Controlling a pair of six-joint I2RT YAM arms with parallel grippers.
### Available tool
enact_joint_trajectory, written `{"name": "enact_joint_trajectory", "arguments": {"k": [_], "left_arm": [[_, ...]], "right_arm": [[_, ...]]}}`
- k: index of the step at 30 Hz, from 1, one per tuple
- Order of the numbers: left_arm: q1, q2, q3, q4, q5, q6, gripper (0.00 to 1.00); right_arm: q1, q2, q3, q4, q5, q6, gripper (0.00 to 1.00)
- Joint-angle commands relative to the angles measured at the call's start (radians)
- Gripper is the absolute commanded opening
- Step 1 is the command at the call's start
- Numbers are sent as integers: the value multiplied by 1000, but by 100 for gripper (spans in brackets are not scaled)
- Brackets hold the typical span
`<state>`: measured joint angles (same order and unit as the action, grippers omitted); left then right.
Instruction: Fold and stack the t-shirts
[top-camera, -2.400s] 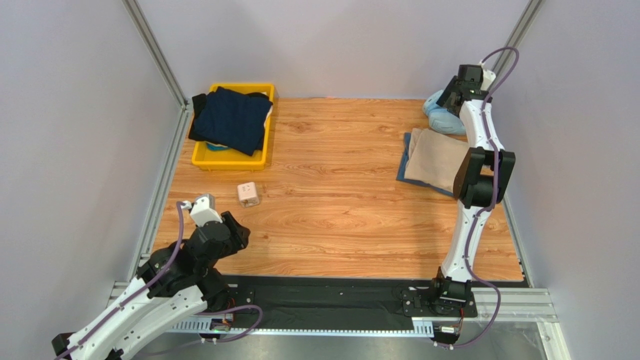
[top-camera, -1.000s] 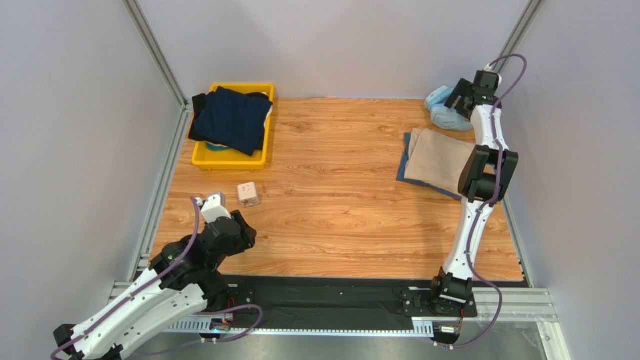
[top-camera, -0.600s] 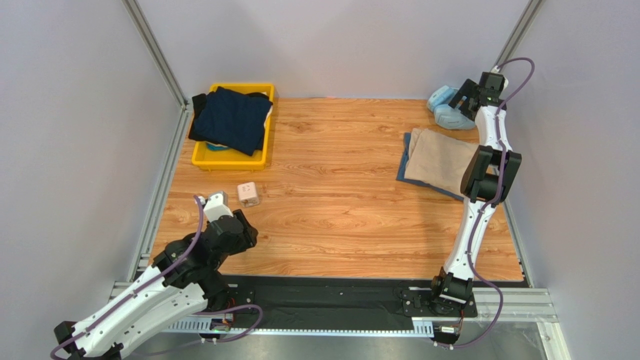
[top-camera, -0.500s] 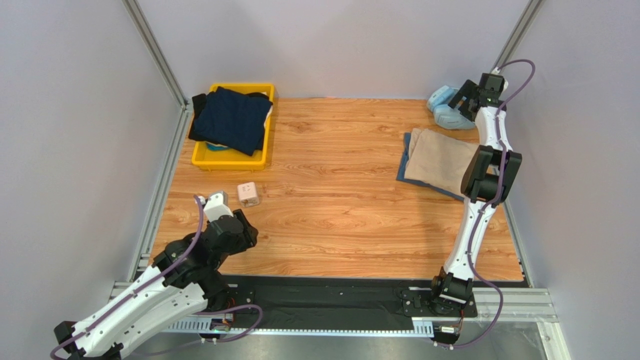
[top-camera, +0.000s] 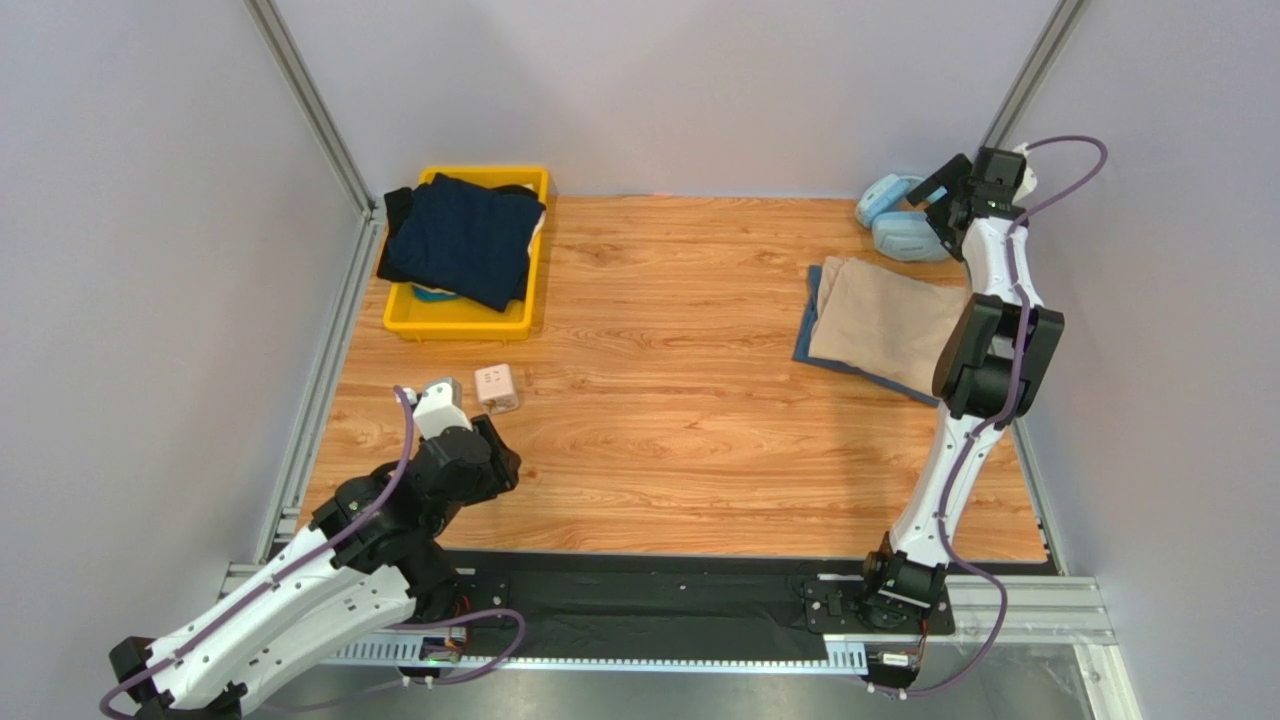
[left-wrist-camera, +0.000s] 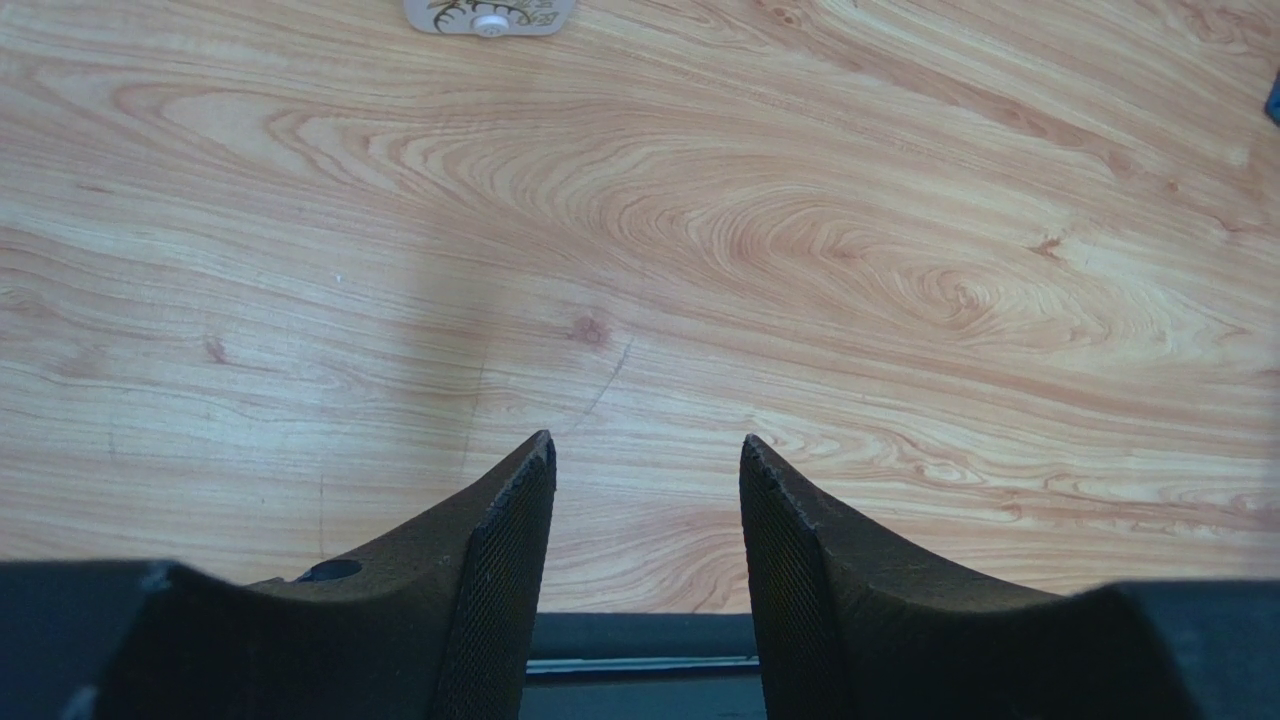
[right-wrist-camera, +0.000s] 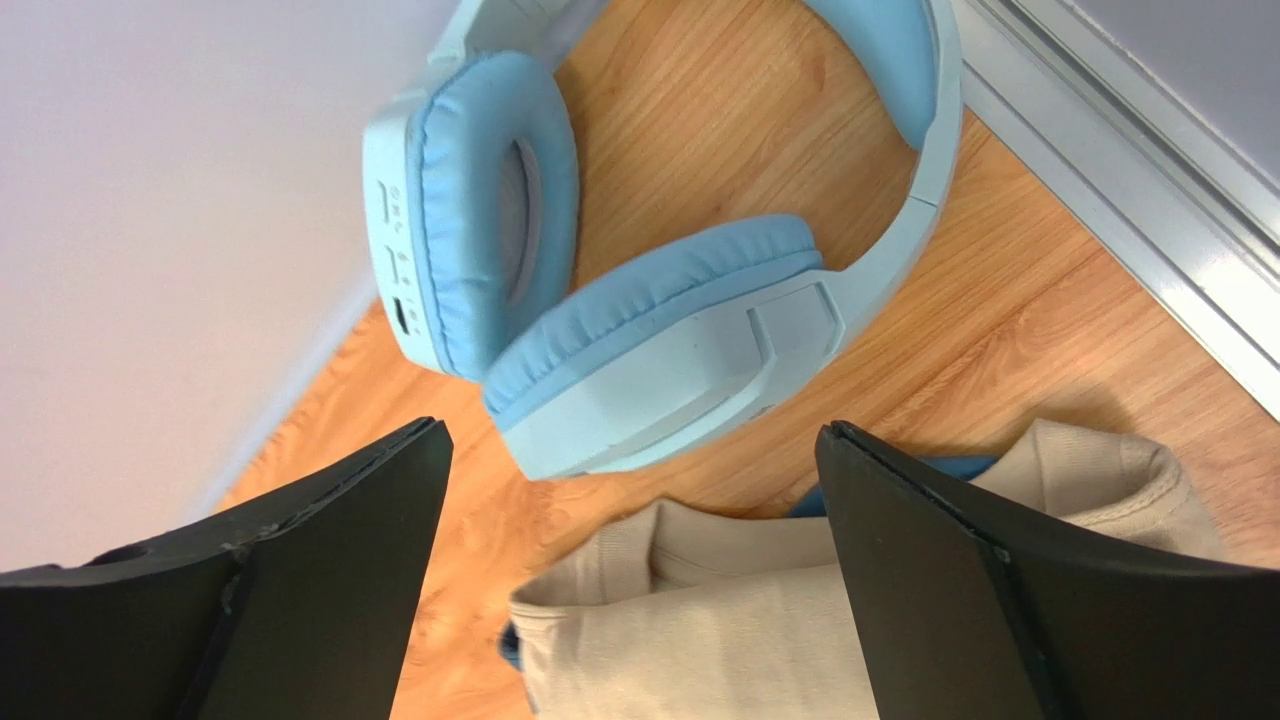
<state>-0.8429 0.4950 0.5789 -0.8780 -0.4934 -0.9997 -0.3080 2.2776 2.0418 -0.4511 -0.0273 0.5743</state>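
Note:
A folded tan t-shirt (top-camera: 890, 320) lies on a blue one (top-camera: 813, 333) at the table's right side; its collar end shows in the right wrist view (right-wrist-camera: 781, 638). A dark navy t-shirt (top-camera: 463, 236) lies heaped over a black one (top-camera: 398, 210) in the yellow bin (top-camera: 458, 318). My right gripper (top-camera: 950, 192) is open and empty, raised above the back right corner, past the tan shirt's far end; its fingers (right-wrist-camera: 962, 570) are wide apart. My left gripper (top-camera: 489, 455) is open and empty, low over bare wood near the front left; its fingers (left-wrist-camera: 504, 578) show a gap.
Light blue headphones (top-camera: 897, 222) lie at the back right corner, and they fill the right wrist view (right-wrist-camera: 661, 255). A small white cube (top-camera: 498, 389) sits in front of the bin, and its edge shows in the left wrist view (left-wrist-camera: 489, 17). Grey walls and metal rails enclose the table.
My right gripper has shifted slightly right and turned, still above the headphones. My left gripper has crept forward and right over the wood. The shirts have not moved.

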Motion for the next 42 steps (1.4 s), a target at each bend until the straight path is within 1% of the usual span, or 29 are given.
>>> {"name": "enact_joint_trajectory", "arguments": {"k": [1,2,3,5,9,10,12,13,14,16,21,26,31,38,42], "left_arm": [[2,-16,-4,25,3,23,56],[2,-22,-5,24,1,24,56],[2,-24,-8,24,0,24,55],[2,-30,-10,19,-4,24,55],[1,-35,-14,16,-7,24,55],[2,-35,-14,17,-8,24,55],[2,-33,-14,17,-13,26,55],[2,-30,-13,20,-14,27,55],[2,-29,-13,20,-17,27,55],[2,-21,-13,24,-17,30,55],[2,-9,-10,31,-22,41,55],[1,0,-10,39,-27,49,55],[2,14,-4,45,-28,61,55],[2,20,-5,53,-30,64,55],[2,19,-5,53,-27,67,54]], "right_arm": [[-14,-27,73,-15,26,154,99],[-14,-26,81,-18,26,171,98],[-17,-18,86,-26,58,209,98],[-22,-13,87,-32,58,243,98],[-43,-7,69,-37,75,369,98],[-46,-4,67,-35,72,430,97],[-63,19,75,-38,41,493,96],[-66,31,83,-50,43,557,94],[-69,45,96,-63,-3,581,93],[-71,91,161,-106,-32,617,93],[-71,170,247,-167,-79,687,92],[-72,214,256,-169,-131,775,91],[-69,211,235,-167,-108,795,91],[-66,284,271,-133,-190,866,93],[-63,296,276,-146,-191,865,92]]}}
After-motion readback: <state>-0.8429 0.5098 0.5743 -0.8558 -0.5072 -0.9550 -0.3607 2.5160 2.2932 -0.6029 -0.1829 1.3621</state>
